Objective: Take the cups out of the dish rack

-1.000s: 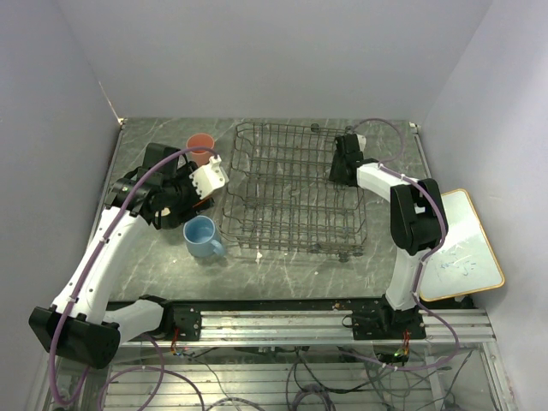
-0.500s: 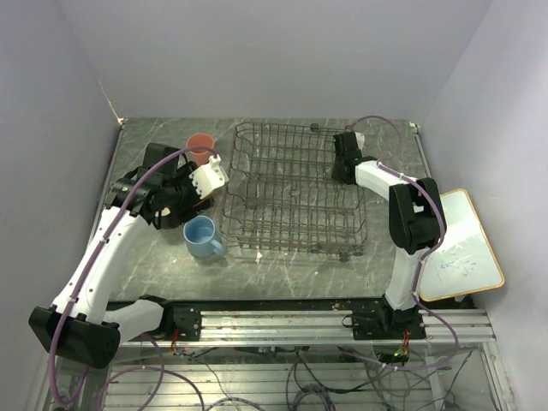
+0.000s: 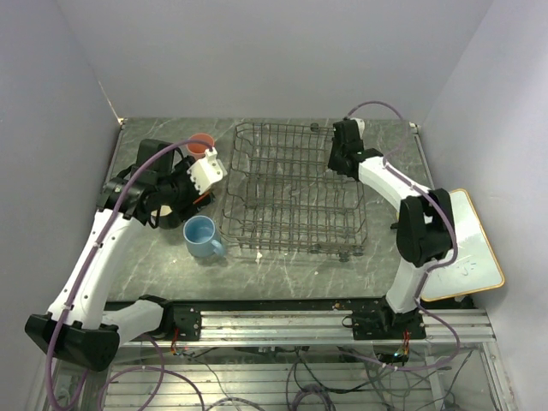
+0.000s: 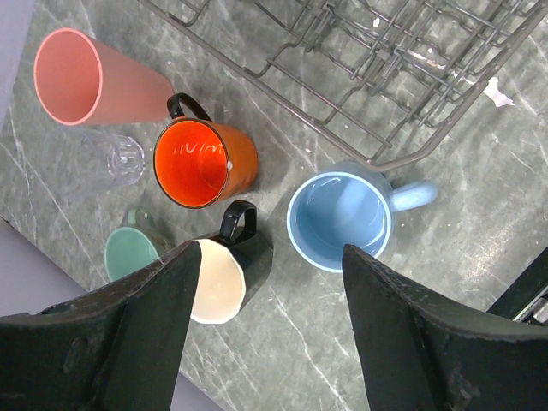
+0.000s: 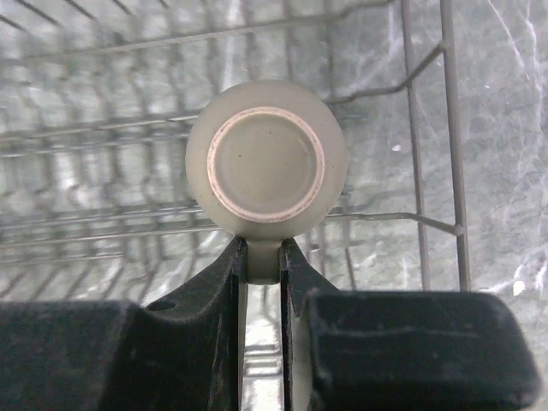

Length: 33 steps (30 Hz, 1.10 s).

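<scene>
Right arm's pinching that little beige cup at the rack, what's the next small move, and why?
Probably a short straight lift. The right fingers are shut on the small beige cup, its base toward the wrist camera, with the dish rack wires close behind it, so it likely needs clearance before travelling sideways.

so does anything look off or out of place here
Nothing is spilled or tipped over. The one oddity is a small white scrap on the table just outside the dish rack, with more white flecks on its wires.
</scene>
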Tool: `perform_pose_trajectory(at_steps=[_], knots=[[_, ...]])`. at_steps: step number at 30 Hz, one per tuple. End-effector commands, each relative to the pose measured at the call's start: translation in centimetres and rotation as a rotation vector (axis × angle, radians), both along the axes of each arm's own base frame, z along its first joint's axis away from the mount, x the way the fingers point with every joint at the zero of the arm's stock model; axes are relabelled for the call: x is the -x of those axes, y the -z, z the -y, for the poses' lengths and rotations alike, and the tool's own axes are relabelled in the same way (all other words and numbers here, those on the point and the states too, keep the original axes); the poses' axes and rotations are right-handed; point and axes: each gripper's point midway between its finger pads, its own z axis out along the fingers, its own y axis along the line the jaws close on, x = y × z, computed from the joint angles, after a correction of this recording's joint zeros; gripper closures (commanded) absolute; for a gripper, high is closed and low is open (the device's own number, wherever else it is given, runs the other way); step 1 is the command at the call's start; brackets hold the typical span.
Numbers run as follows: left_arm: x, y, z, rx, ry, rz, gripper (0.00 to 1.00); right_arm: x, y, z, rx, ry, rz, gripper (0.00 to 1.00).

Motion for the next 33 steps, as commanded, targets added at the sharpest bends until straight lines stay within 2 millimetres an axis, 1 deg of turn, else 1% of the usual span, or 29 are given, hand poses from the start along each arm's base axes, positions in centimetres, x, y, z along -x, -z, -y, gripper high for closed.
perform_pose_trajectory(at_steps=[1, 4, 6, 8, 10, 15, 17, 20, 21, 23, 26, 28, 30, 33], knots=[[0.3, -2.2, 0.9, 0.058, 0.028, 0.063, 0.22, 0.4, -7.2, -4.0, -0.174, -0.089, 0.131, 1.0], [0.2, -3.0, 1.2, 0.078, 0.04, 0.11, 0.2, 2.4, -9.0, -7.2, -0.303, -0.18, 0.12, 1.0], [0.2, -3.3, 1.3, 0.088, 0.052, 0.138, 0.18, 4.1, -10.2, -9.5, -0.442, -0.255, 0.11, 1.0], [0.2, -3.4, 1.5, 0.09, 0.071, 0.165, 0.16, 6.2, -11.7, -12.2, -0.598, -0.343, 0.095, 1.0], [0.2, -3.5, 1.6, 0.088, 0.093, 0.19, 0.15, 8.6, -13.4, -14.8, -0.724, -0.429, 0.076, 1.0], [0.9, -4.2, 2.4, 0.108, 0.175, 0.242, 0.14, 16.0, -17.2, -22.3, -1.058, -0.69, -0.024, 1.0], [1.1, -4.8, 2.7, 0.117, 0.198, 0.274, 0.14, 18.6, -18.3, -24.4, -1.187, -0.762, -0.066, 1.0], [1.6, -5.2, 2.9, 0.12, 0.238, 0.309, 0.15, 22.4, -19.4, -27.4, -1.315, -0.875, -0.147, 1.0], [1.8, -5.2, 3.0, 0.119, 0.252, 0.317, 0.15, 23.7, -19.8, -28.1, -1.354, -0.911, -0.179, 1.0], [2.5, -5.1, 3.3, 0.115, 0.298, 0.33, 0.15, 25.3, -20.5, -29.0, -1.42, -0.959, -0.21, 1.0], [3.5, -4.9, 3.3, 0.096, 0.359, 0.361, 0.15, 26.5, -21.5, -29.5, -1.492, -1.002, -0.223, 1.0], [3.9, -5.6, 3.4, 0.101, 0.375, 0.414, 0.16, 27.2, -21.7, -29.9, -1.518, -1.013, -0.244, 1.0], [4.2, -6.7, 3.4, 0.111, 0.386, 0.478, 0.18, 27.9, -22.2, -30.1, -1.543, -1.042, -0.251, 1.0], [4.5, -8.4, 3.6, 0.137, 0.388, 0.563, 0.21, 28.7, -21.9, -30.6, -1.554, -1.075, -0.277, 1.0]])
